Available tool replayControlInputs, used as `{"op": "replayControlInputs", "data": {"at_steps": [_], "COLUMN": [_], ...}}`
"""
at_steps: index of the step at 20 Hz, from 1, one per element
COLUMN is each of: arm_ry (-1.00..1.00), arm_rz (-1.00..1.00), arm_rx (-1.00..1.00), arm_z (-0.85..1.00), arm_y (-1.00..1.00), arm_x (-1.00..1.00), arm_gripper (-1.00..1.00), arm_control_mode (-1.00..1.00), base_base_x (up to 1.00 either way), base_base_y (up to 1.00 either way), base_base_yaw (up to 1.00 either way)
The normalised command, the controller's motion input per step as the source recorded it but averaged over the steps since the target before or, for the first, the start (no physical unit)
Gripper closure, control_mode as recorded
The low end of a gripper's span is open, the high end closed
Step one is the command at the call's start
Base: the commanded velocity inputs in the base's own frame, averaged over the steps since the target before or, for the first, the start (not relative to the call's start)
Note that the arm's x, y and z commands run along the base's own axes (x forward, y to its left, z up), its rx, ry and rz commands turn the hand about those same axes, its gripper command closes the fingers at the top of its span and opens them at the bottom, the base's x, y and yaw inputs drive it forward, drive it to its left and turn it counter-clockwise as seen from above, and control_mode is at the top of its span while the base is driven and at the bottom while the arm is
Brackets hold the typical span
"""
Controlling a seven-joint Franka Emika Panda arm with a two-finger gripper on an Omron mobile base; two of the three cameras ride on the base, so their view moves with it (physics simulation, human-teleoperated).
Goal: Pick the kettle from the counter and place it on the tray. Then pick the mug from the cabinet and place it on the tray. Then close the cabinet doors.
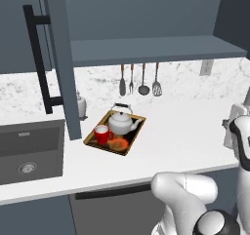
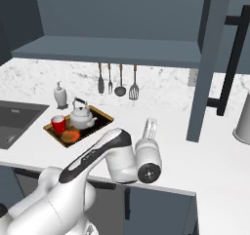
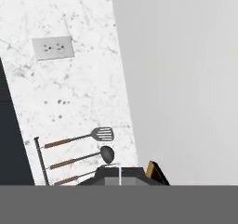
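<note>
The kettle gleams a smooth, silvery metal under its matt black handle top, and beside it the mug shows a glossy red glaze on the tray with its golden, polished-looking rim. The wall behind the counter reads as smooth white marble with grey speckling, while the cabinet doors look flat, matt slate-blue.

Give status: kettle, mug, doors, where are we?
Done: the squat silvery-white kettle and small red mug both sit on the golden-rimmed brown tray. In hand: nothing; the gripper is shut and empty. Left: both tall dark blue-grey cabinet doors stand open and need closing.
</note>
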Motion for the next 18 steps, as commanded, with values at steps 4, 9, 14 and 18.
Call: {"op": "replayControlInputs", "data": {"at_steps": [4, 9, 14, 18], "arm_ry": [-0.13, -0.23, -0.24, -0.32], "arm_rz": [0.00, 0.00, 0.00, 0.00], "arm_rx": [0.10, 0.14, 0.15, 0.08], "arm_z": [0.00, 0.04, 0.15, 0.26], "arm_y": [-0.67, -0.72, -0.60, -0.24], "arm_x": [0.00, -0.03, 0.00, 0.00], "arm_gripper": [1.00, 1.00, 1.00, 1.00], "arm_control_mode": [-1.00, -1.00, -1.00, -1.00], "base_base_x": [0.00, 0.00, 0.00, 0.00], "base_base_y": [0.00, 0.00, 0.00, 0.00], "base_base_yaw": [0.00, 0.00, 0.00, 0.00]}}
